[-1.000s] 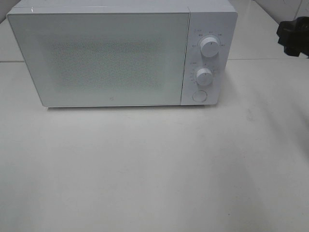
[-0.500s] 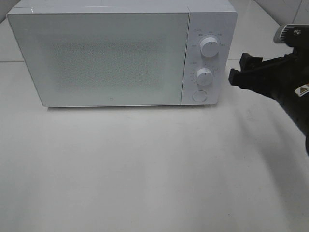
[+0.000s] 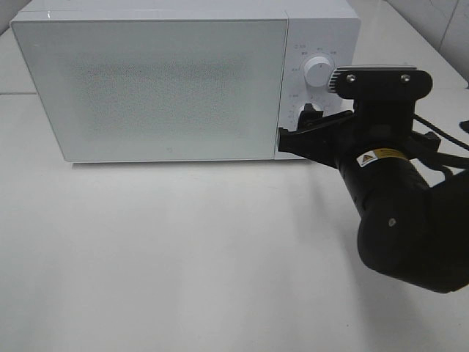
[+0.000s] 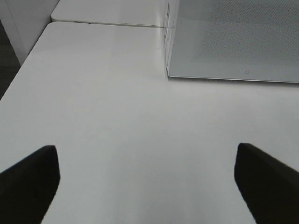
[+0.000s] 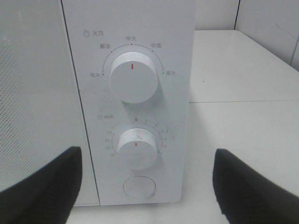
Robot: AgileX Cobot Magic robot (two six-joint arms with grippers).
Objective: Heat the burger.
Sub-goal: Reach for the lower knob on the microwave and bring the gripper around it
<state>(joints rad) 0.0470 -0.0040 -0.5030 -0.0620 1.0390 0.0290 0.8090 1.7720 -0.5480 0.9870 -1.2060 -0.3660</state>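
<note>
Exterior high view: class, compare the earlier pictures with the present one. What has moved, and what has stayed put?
The right arm swept in from the right edge, leftward, until its open right tool sits in front of the lower controls of the microwave. It has taken hold of nothing. The microwave, its shut door and the upper dial are as before.

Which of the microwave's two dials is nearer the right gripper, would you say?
The lower dial, the smaller one ringed with numbers. The right gripper covers it in the high view, while the larger upper dial is in plain sight.
</note>
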